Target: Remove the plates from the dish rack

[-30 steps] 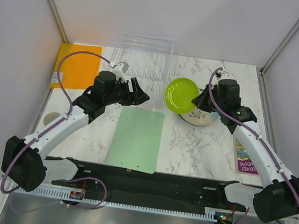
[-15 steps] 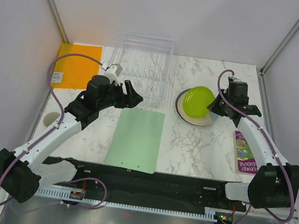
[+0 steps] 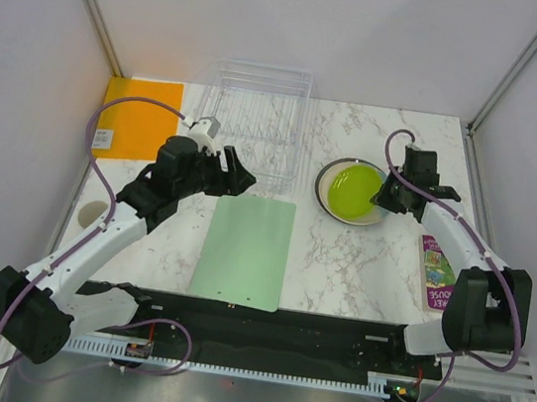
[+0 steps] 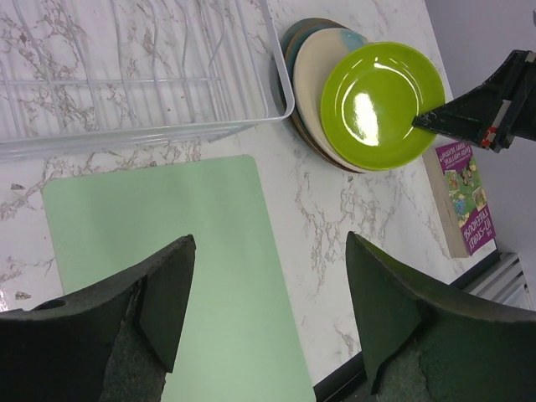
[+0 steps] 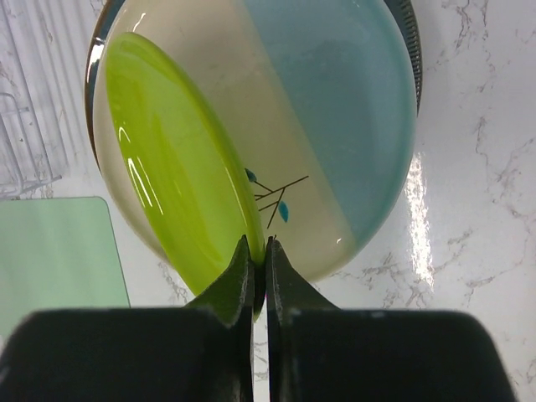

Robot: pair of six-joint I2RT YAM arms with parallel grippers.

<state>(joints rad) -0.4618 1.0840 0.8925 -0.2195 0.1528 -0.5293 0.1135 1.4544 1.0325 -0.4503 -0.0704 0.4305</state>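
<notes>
Your right fingers (image 5: 233,289) are clenched on the rim of the lime-green plate (image 3: 357,192), tilted atop the stack of plates (image 4: 311,74) beside the plateless dish rack (image 3: 257,119), so this looks like the last placement: settle it flat, then release, while your left fingers (image 4: 387,310) hang spread and empty.

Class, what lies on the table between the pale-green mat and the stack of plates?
Nothing: only bare marble tabletop separates the pale-green mat from the stack of plates. The left wrist view shows it best; the top view agrees.
</notes>
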